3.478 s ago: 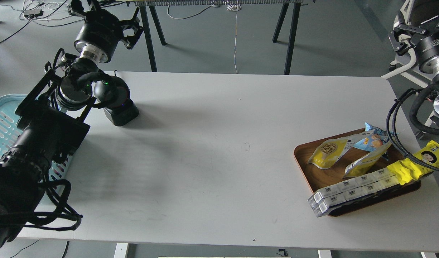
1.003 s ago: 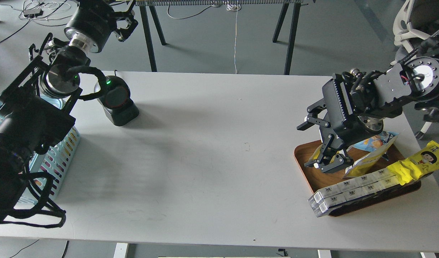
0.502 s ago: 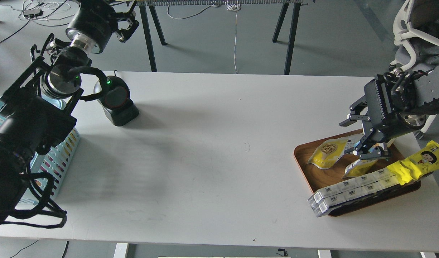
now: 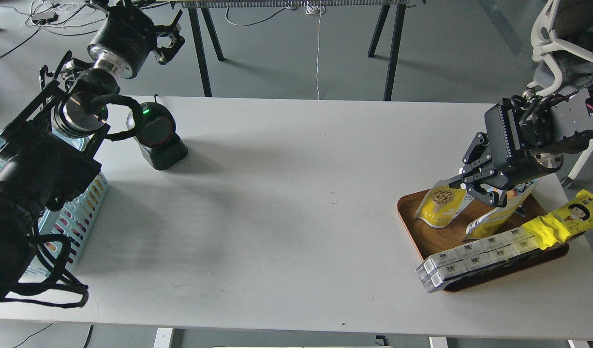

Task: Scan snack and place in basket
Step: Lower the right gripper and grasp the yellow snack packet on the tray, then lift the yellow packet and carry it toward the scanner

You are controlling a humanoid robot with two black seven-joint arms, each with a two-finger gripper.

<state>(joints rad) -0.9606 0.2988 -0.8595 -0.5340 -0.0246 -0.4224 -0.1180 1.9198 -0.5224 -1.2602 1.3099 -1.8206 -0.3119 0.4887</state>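
Observation:
The snack [image 4: 440, 205], a small yellow pouch with a round picture of beige nuts, stands tilted at the left end of the brown wooden tray [image 4: 408, 213]. My right gripper [image 4: 474, 187] is closed on the pouch's upper right corner, and the pouch's lower edge still rests on the tray. The light blue basket [image 4: 79, 217] sits at the table's left edge, mostly hidden behind my left arm. My left gripper [image 4: 168, 36] is raised beyond the table's far left corner, open and empty.
A black scanner [image 4: 158, 140] with a green light stands at the far left. The tray also holds a blue-and-yellow chip bag [image 4: 499, 208], a long yellow pack with a cartoon face [image 4: 567, 217] and a strip of white boxes [image 4: 470, 258].

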